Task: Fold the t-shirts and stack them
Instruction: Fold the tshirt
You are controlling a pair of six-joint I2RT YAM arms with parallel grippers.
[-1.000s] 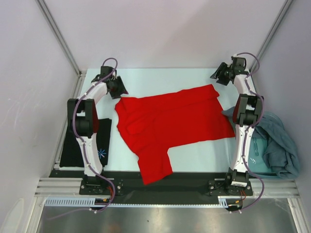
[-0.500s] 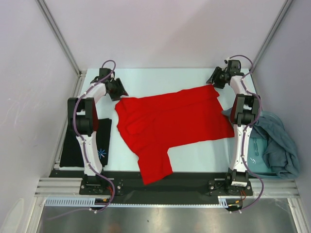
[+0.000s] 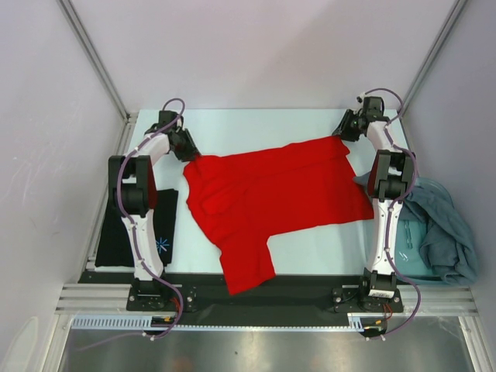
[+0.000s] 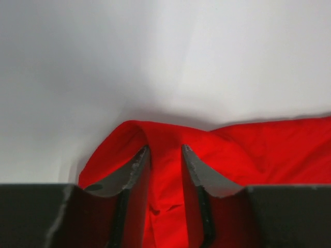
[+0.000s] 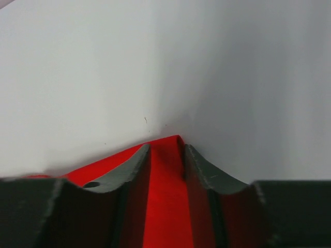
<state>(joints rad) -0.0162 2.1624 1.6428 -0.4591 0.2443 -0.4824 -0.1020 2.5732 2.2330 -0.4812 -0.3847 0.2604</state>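
where the left jaws close in, a raised ridge of the red t-shirt [image 4: 165, 196] fills the narrow gap and is not yet pinched there. the right jaws sit just as narrow, still closing around a pointed corner of the same cloth. from above, the left arm [image 3: 133, 194] reaches to the shirt's corner at ten o'clock, and the right arm [image 3: 387, 182] to the corner at one o'clock. the shirt lies spread and creased across the middle of the pale tabletop [image 3: 310, 248], with one flap running down to six o'clock over the dark near edge. a folded black t-shirt [image 3: 116, 232] with a small starburst print lies at eight o'clock beside the left arm. a rumpled heap of teal-grey t-shirts [image 3: 446, 229] sits at four o'clock, beyond the right arm.
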